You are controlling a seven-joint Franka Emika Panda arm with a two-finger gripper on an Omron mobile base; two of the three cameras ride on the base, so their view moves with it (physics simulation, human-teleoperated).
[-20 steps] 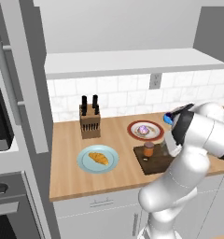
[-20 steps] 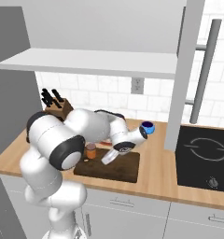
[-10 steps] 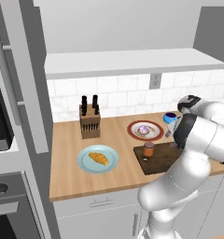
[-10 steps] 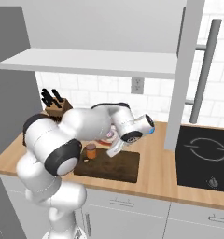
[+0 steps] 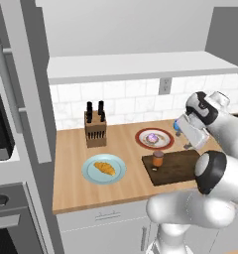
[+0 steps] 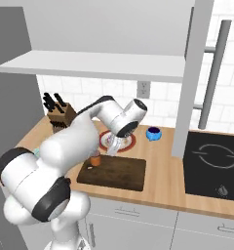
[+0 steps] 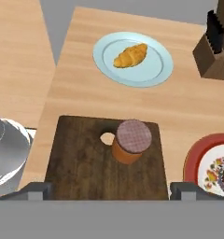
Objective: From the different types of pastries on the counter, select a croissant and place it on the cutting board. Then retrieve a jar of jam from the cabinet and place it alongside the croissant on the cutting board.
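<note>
**Operator:** Jaws are spread wide with nothing between them. I see the gripper (image 7: 107, 187) as two dark finger tips (image 7: 35, 188) at the bottom of the hand view, one at each lower corner of the cutting board (image 7: 81, 172).

**Observer:** Where is the jar relative to them?

**Operator:** The jar of jam (image 7: 130, 141) stands upright on the board, between the two tips but clear of both, just beside the board's small round hole. In the left base view the jar (image 5: 158, 158) sits at the board's far-left corner, and the gripper (image 5: 188, 146) hangs above the board's far edge.

**Observer:** And the croissant?

**Operator:** I find the croissant (image 7: 130, 55) on a pale blue plate (image 7: 157, 70), well apart from the board, on the counter (image 5: 74, 188).

**Observer:** Materials and shapes?

**Operator:** The board is dark brown, rectangular, with visible wood grain. The jar is a short cylinder, orange-brown body, dark lid with a fine checked texture. The croissant is golden, elongated and ridged. The counter is light tan wood. A round frosted pastry (image 5: 152, 137) lies on a red-rimmed patterned plate (image 5: 141, 140) behind the board, a wooden knife block (image 5: 95, 131) stands by the tiled wall, and a small blue bowl (image 6: 153, 133) is near the grey column.
</note>
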